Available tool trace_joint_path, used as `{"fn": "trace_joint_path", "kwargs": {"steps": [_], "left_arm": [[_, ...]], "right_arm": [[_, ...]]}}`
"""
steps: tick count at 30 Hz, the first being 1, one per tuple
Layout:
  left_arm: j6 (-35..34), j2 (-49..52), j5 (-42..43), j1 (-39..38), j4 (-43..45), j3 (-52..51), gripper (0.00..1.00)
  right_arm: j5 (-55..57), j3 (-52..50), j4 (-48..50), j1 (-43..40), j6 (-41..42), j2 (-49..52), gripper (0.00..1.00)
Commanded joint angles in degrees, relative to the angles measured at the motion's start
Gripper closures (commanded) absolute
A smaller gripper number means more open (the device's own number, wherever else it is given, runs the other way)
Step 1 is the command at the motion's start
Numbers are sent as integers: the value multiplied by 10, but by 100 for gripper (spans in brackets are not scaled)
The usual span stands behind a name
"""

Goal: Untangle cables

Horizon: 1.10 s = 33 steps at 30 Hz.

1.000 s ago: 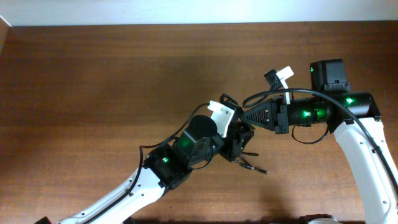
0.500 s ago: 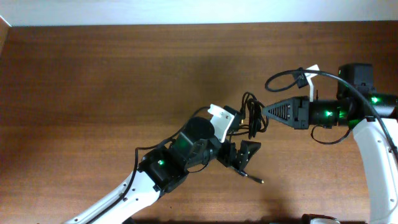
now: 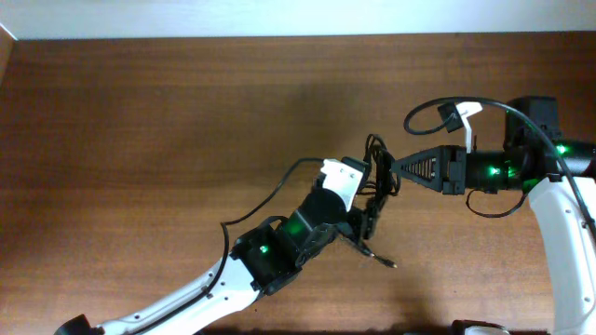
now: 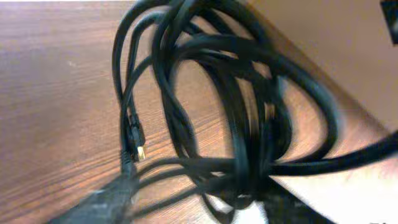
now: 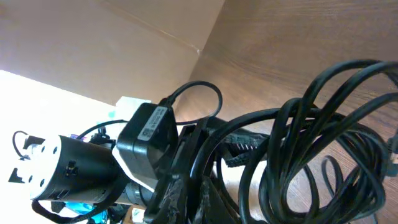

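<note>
The cables [image 3: 380, 175] form one black looped bundle hanging between the two grippers at mid-table, with one end trailing to a small plug [image 3: 388, 264] above the wood. My right gripper [image 3: 397, 167] comes in from the right and is shut on strands at the bundle's top; its wrist view shows a strand pinched in the gripper [image 5: 239, 193] and the loops [image 5: 323, 143] hanging beyond. My left gripper [image 3: 370, 223] sits just below the bundle, open. In its wrist view the fingers stand apart around the gripper point [image 4: 199, 205], loops [image 4: 249, 112] fill the frame, and a gold-tipped plug [image 4: 138, 146] dangles left.
The brown wooden table [image 3: 140, 140] runs to a pale wall edge at the back. The right arm's own thick wire [image 3: 438, 112] arcs above its wrist. The left arm's camera housing [image 5: 146, 134] sits close behind the bundle in the right wrist view.
The right gripper has pulled the bundle to the right. The left gripper has let go and opened under the bundle.
</note>
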Motion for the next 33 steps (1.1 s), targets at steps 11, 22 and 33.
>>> {"fn": "trace_joint_path", "kwargs": {"steps": [11,22,33], "left_arm": [[4,29,-67,0,-13,9,100],[4,-155,-20,1,-127,9,100],[-149,-23,-268,104,-355,9,38]], "right_arm": [[-25,9,-2,36,-7,-5,96],[258,8,7,36,7,-5,19],[305,7,-10,36,23,-4,16]]}}
